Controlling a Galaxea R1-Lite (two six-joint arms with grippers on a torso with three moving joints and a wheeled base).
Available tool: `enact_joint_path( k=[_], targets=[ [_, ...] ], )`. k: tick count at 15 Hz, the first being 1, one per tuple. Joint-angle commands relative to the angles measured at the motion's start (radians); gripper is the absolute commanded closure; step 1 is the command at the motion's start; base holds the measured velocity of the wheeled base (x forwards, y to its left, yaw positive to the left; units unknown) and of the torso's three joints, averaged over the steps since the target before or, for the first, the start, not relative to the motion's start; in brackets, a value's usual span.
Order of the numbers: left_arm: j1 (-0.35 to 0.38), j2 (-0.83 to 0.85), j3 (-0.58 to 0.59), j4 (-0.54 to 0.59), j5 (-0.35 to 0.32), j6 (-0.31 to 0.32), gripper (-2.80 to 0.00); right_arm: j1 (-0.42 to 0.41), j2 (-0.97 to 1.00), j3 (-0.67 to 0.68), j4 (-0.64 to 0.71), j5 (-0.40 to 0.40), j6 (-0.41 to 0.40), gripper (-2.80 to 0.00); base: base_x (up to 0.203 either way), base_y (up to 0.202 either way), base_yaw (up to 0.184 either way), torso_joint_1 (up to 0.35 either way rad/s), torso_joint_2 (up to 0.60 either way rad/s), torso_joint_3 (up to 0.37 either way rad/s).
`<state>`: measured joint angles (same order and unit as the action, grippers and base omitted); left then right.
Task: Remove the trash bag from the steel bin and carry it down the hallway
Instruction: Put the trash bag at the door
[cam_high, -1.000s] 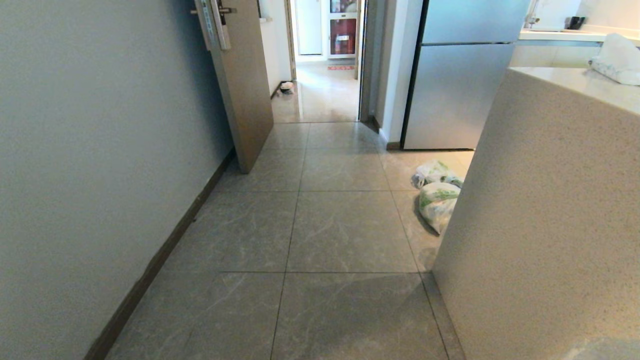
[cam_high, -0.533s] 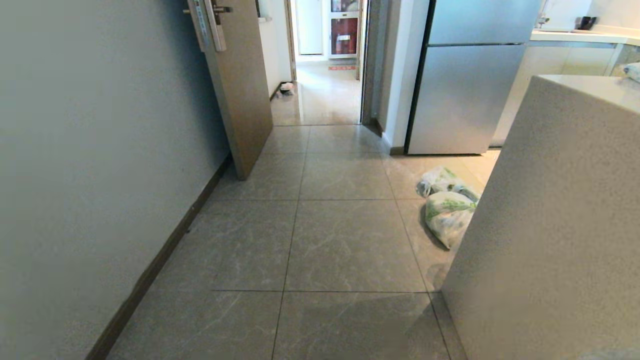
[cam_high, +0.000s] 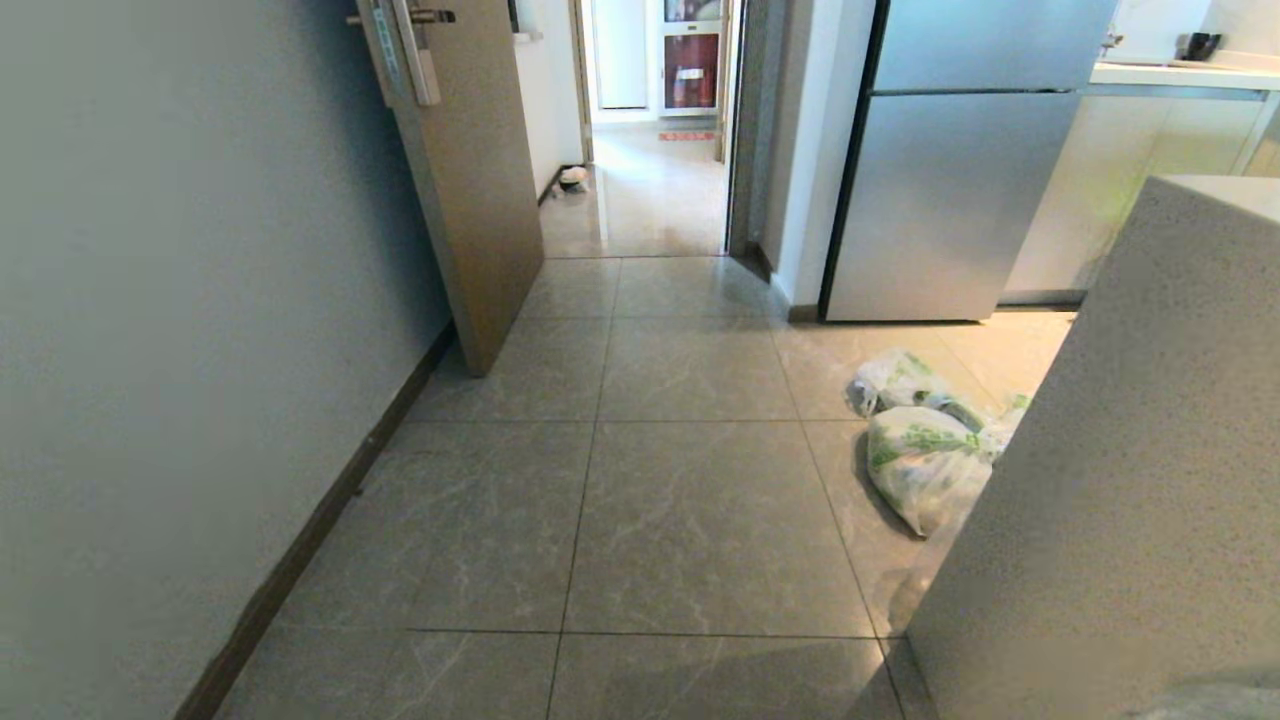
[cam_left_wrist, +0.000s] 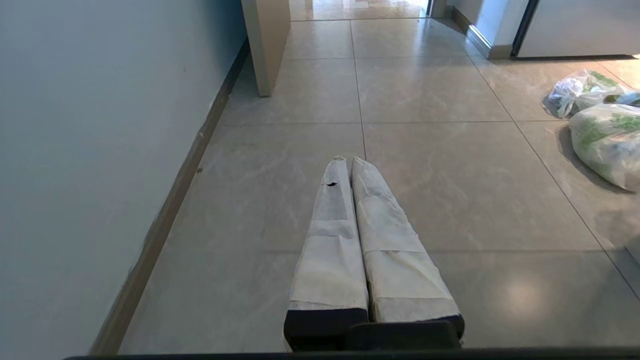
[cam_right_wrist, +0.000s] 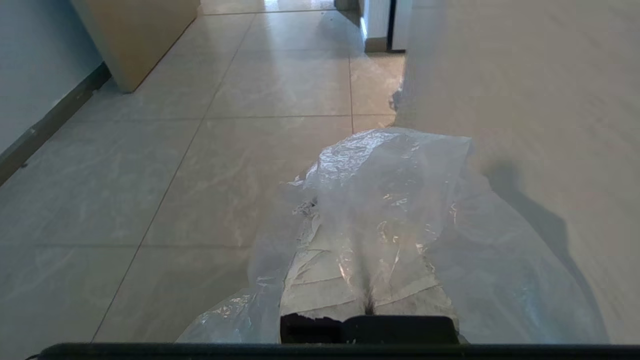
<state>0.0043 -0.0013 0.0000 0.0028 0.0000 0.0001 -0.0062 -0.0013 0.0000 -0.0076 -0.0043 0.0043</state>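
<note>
The trash bag (cam_right_wrist: 395, 185) is thin, crinkly clear plastic, and in the right wrist view it drapes over my right gripper (cam_right_wrist: 367, 180), which is shut on it. White-taped fingers (cam_right_wrist: 320, 280) show through the film. The bag hangs above the grey marbled tiles of the hallway (cam_high: 700, 500). My left gripper (cam_left_wrist: 348, 160) is shut with nothing in it, its taped fingers pressed together over the floor. Neither arm shows in the head view. The steel bin is out of view.
A plain wall with dark skirting (cam_high: 150, 300) runs along the left, with an open door (cam_high: 470, 200) further on. On the right stand a stone counter (cam_high: 1120, 450) and a fridge (cam_high: 950, 200). Two white-and-green bags (cam_high: 925, 460) lie on the floor by the counter. A doorway (cam_high: 650, 180) opens ahead.
The whole head view has shifted: the camera has moved forward along the tiles, the counter has slid to the right and the white-and-green bags and fridge look nearer.
</note>
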Motion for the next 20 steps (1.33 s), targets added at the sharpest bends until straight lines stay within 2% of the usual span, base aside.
enact_joint_path(
  k=[1,20],
  targets=[
    [0.000,0.001,0.003,0.000,0.000,0.000,0.00,0.000,0.000,0.002,0.000,0.000,0.000,0.00,0.189,0.000,0.000,-0.002,0.00,0.003],
    [0.000,0.001,0.002,0.000,0.000,0.000,0.00,0.000,0.000,0.002,0.000,0.000,0.000,0.00,0.190,0.000,0.001,0.002,0.00,0.002]
  ],
)
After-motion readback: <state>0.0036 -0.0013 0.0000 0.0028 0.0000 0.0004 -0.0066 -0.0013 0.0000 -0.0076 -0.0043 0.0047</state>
